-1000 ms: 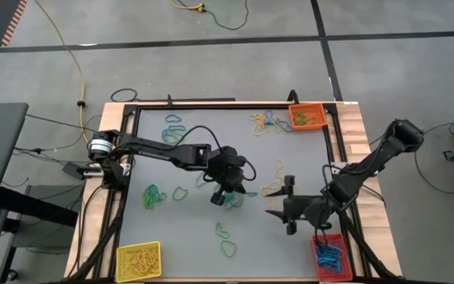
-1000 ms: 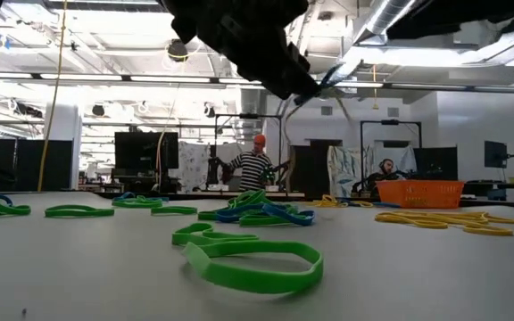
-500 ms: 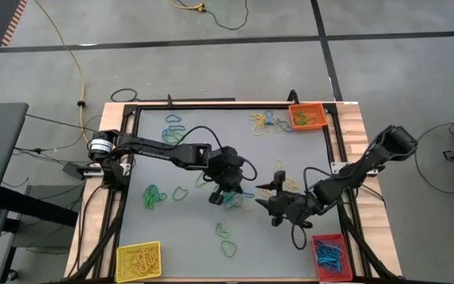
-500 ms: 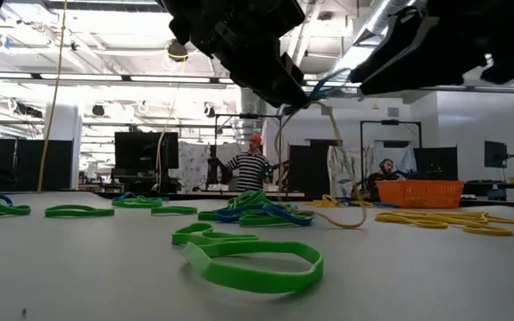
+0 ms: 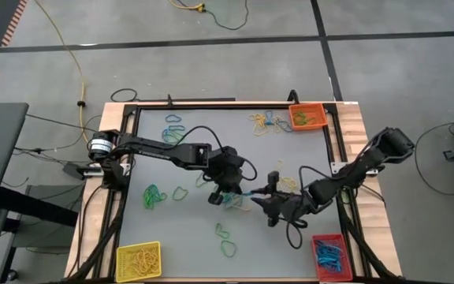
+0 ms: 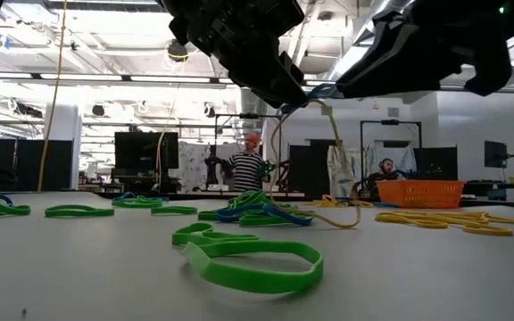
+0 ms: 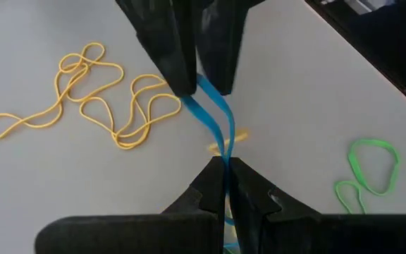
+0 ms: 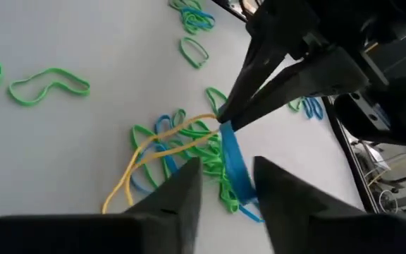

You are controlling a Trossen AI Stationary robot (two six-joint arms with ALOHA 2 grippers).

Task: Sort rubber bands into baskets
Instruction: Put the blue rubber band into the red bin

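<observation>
— What's the left pincer [image 7: 224, 166] got there?

— A blue rubber band [image 7: 211, 113], pinched tight and lifted over the middle of the table [image 5: 306, 158], above a tangle of green and blue bands [image 8: 182, 152].

— And the right pincer [image 8: 224, 180]?

— Facing it, fingers either side of that blue band; I can't tell whether they grip. The red basket [image 5: 328, 254] sits at the near right corner, yellow basket [image 5: 138, 260] near left, orange basket [image 5: 307, 117] far right.
</observation>
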